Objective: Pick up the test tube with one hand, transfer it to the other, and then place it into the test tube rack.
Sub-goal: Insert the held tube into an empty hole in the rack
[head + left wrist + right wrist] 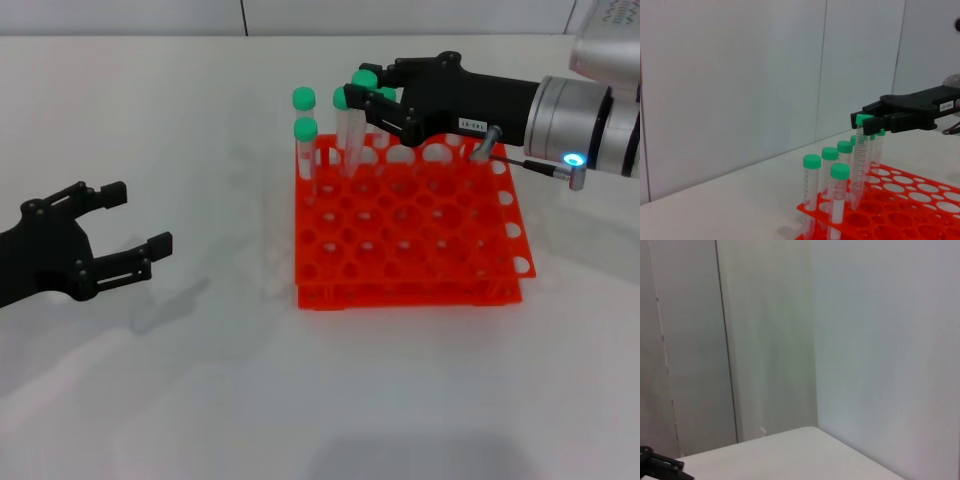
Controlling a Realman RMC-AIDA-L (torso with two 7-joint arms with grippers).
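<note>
The orange-red test tube rack (420, 240) stands on the white table, also seen in the left wrist view (900, 210). My right gripper (362, 100), black with a small white label and a blue-lit wrist, hovers over the rack's far left corner. It is shut on the test tube (858, 160) just under its green cap (343, 98). The tube hangs nearly upright with its lower end down among the rack's holes. My left gripper (140, 216) rests open and holds nothing, low over the table well to the left of the rack.
Several other green-capped tubes (305, 130) (812, 180) stand in the rack's far left holes, close around the held one. Most of the rest of the rack's holes are unfilled. A grey panelled wall (740, 75) runs behind the table.
</note>
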